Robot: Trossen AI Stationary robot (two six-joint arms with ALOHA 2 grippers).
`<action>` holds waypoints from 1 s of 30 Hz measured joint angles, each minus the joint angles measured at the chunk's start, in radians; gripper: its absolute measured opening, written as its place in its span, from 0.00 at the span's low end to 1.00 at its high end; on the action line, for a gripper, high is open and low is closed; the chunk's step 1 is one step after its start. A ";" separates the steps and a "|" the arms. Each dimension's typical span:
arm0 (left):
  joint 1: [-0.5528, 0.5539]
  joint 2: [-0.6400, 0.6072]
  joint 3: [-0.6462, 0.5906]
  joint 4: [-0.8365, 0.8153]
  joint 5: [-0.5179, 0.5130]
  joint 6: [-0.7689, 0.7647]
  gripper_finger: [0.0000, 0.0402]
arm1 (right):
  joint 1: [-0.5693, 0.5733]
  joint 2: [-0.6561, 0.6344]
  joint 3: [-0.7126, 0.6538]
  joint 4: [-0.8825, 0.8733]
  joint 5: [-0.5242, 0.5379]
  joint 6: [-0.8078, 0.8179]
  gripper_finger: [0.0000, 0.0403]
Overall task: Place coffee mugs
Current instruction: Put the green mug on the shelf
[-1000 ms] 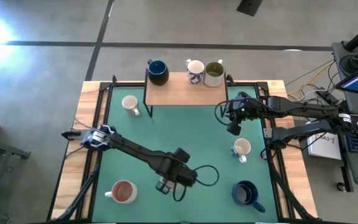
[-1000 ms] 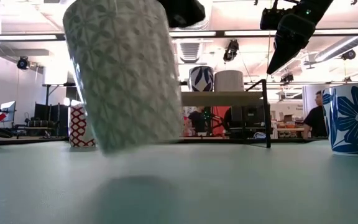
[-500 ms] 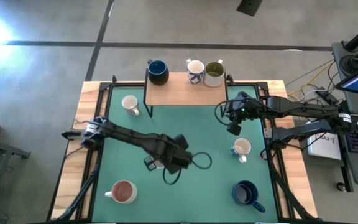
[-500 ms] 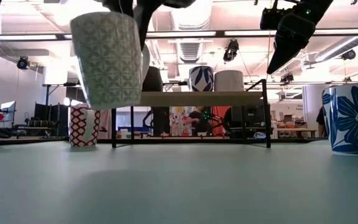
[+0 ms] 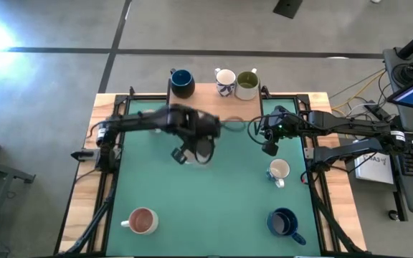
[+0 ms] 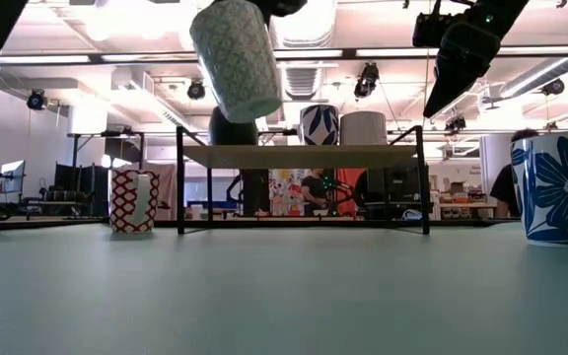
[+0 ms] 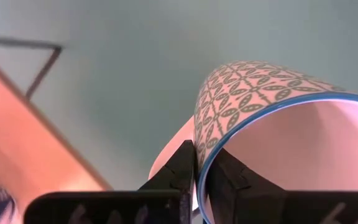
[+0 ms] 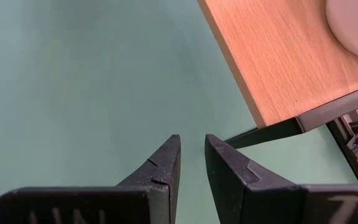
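8 mugs, 2 dk blue; 1 wood shelf; 2 robot arms; 1 green mat

A green-patterned white mug hangs in the air, tilted, high above the green table mat, its top lost behind a dark arm at the upper edge. Below and behind it, a wooden shelf on black legs carries a dark mug, a blue-patterned mug and a plain pale mug. A red lattice mug stands on the mat far back on the left. A big blue-flowered mug sits at the right edge. The right gripper points down, above the shelf's right end.
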 joint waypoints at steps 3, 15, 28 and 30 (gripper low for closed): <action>0.054 0.001 0.029 -0.041 0.023 0.026 0.02 | 0.000 0.000 0.000 0.000 0.000 0.000 0.16; 0.211 0.004 0.070 -0.054 0.023 0.226 0.02 | 0.000 0.000 0.000 0.000 0.000 0.000 0.16; 0.342 0.004 0.070 -0.044 0.018 0.431 0.02 | 0.000 0.000 0.000 0.000 0.000 0.000 0.16; 0.360 0.004 0.070 -0.044 0.016 0.451 0.02 | 0.000 0.000 0.000 0.000 0.000 0.000 0.16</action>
